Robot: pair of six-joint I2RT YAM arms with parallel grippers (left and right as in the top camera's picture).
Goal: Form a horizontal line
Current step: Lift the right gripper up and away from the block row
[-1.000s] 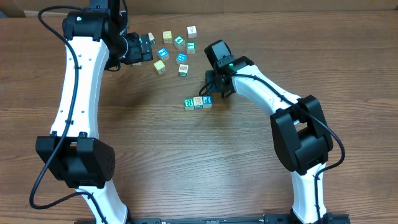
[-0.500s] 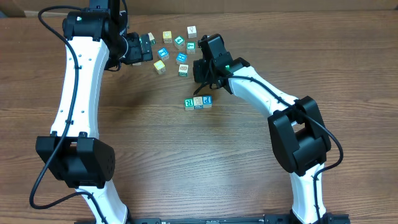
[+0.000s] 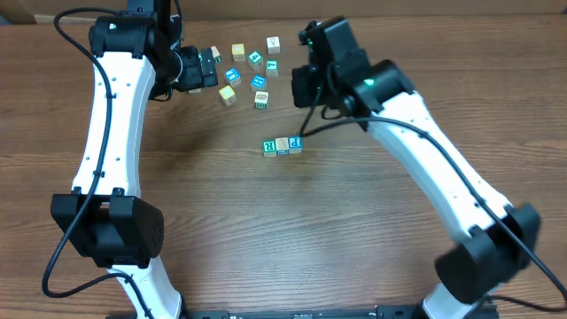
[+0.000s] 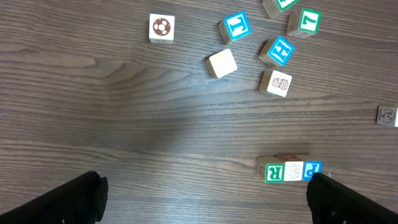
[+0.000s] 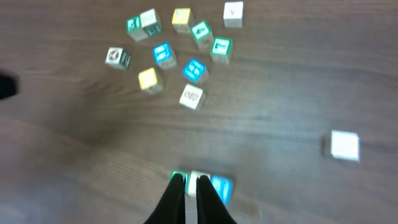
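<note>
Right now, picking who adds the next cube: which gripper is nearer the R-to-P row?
Right. The right gripper hangs just up-right of the R-to-P row in the overhead view, jaws shut. The left gripper sits farther up-left, past the loose cubes.

The left arm (image 3: 111, 124) stretches long and nearly straight away from its base. At its far end the left gripper (image 3: 211, 62) points nearly straight down at the table, its two fingers (image 4: 74, 199) spread as wide as they go. The right arm (image 3: 425, 133) slants up and inward, with the wrist bent so the right gripper (image 5: 191, 182) points down at the table, its black fingertips pressed tight together.
</note>
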